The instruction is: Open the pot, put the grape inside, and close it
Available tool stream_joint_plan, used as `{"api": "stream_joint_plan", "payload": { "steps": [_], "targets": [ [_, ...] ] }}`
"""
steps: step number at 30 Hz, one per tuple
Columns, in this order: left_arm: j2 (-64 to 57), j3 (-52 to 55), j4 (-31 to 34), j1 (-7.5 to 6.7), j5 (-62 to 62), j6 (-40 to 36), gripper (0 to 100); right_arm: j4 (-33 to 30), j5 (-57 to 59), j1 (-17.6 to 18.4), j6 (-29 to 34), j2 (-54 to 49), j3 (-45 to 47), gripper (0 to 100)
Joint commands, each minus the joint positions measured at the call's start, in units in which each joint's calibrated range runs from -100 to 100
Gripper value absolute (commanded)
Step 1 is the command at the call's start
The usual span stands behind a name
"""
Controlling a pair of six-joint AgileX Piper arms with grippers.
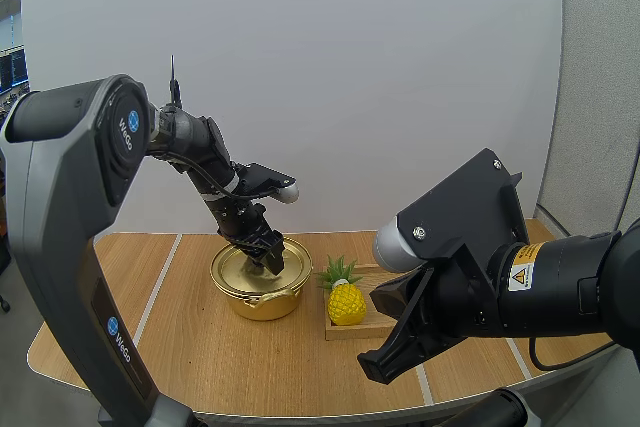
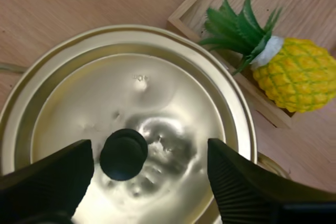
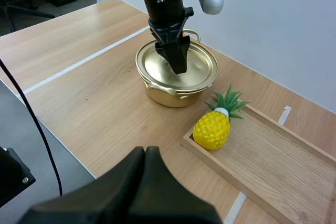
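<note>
A gold pot (image 1: 262, 305) stands on the wooden table with its gold lid (image 2: 157, 82) on. My left gripper (image 1: 265, 252) hangs straight over the lid, open. In the left wrist view its fingers (image 2: 50, 177) stand apart on either side of the lid's black knob (image 2: 124, 154), which sits closer to one finger, and neither touches it. My right gripper (image 3: 147, 156) is shut on nothing, its fingers lying together as one dark wedge above the table's near side, well short of the pot (image 3: 168, 93).
A toy pineapple (image 1: 346, 303) lies at the near end of a wooden tray (image 3: 273, 166), just to the right of the pot. The table's front edge (image 1: 300, 412) runs below my right arm.
</note>
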Motion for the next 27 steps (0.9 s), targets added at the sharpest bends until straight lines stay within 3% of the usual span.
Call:
{"api": "stream_joint_plan", "payload": {
  "steps": [1,8,19,27],
  "targets": [
    [-4.15,-2.60,-0.47,-0.12,5.99,-1.38,100,0.09,0.45,-0.16,0.18,-0.47,-0.10,0],
    [-17.26,-6.28,-0.47,-0.12,13.85,-2.85,100,-0.17,0.29,-0.15,0.18,-0.47,-0.10,0],
    [-41.31,-6.28,-0.36,-0.12,13.94,-3.12,100,-0.41,0.13,-0.15,0.18,-0.47,-0.10,0],
    [-58.36,-6.28,2.57,-0.12,13.94,-8.79,100,-0.41,0.13,-0.15,0.18,-0.47,-0.10,0]
  ]
}}
